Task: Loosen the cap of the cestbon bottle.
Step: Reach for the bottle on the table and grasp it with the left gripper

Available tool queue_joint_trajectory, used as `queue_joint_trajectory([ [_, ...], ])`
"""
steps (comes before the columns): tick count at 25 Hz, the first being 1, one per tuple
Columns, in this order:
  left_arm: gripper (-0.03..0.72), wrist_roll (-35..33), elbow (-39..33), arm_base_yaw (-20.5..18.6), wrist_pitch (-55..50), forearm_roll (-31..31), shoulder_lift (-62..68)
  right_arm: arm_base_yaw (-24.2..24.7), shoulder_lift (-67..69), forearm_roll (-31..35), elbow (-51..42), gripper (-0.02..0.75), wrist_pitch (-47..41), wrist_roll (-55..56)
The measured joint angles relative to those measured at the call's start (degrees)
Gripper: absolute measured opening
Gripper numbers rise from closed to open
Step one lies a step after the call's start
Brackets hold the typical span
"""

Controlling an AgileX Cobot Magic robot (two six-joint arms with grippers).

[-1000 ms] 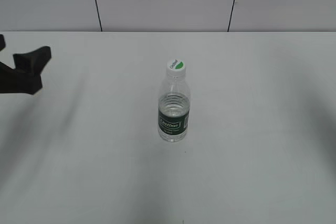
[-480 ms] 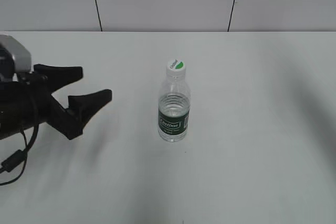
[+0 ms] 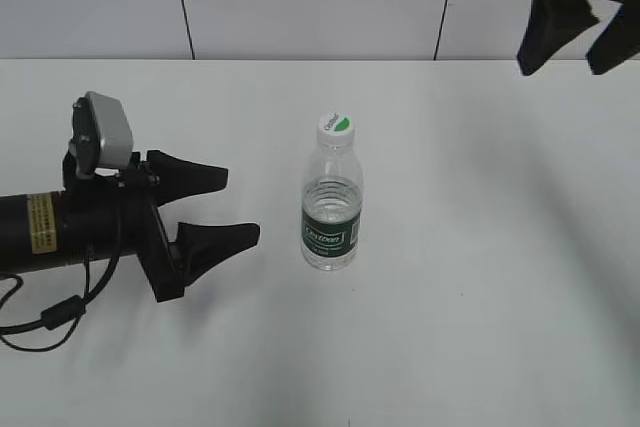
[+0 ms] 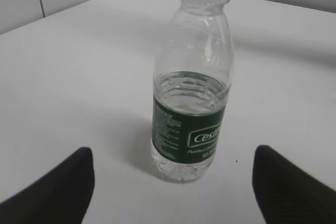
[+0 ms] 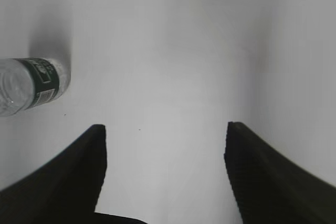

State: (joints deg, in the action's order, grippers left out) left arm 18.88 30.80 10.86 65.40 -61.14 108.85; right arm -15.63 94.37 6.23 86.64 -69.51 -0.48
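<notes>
Cestbon bottle: I see the cestbon bottle [image 3: 331,209] upright near the middle of the white desk [image 3: 480,247], part full, green label band facing me.
Cap: the cap [image 3: 337,126] sits on the neck, untouched by either arm.
Left claw: my left claw [image 3: 225,209] is spread wide, level with the bottle's body, just left of it, not touching.
Right claw: my right claw [image 3: 572,35] hangs high at upper right, fingers apart, well clear of the bottle.
</notes>
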Motion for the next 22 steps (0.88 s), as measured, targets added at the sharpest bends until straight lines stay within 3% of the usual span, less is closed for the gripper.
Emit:
queue_joint_trajectory([
  [8,0.552,0.23,5.59,0.19,0.89,-2.55,5.4,-5.58,4.44,0.59,2.01,0.537,0.0,-0.56],
  [22,0.552,0.23,13.36,6.97,3.79,-1.66,12.07,-5.93,4.46,1.17,2.09,0.536,0.92,-2.12],
])
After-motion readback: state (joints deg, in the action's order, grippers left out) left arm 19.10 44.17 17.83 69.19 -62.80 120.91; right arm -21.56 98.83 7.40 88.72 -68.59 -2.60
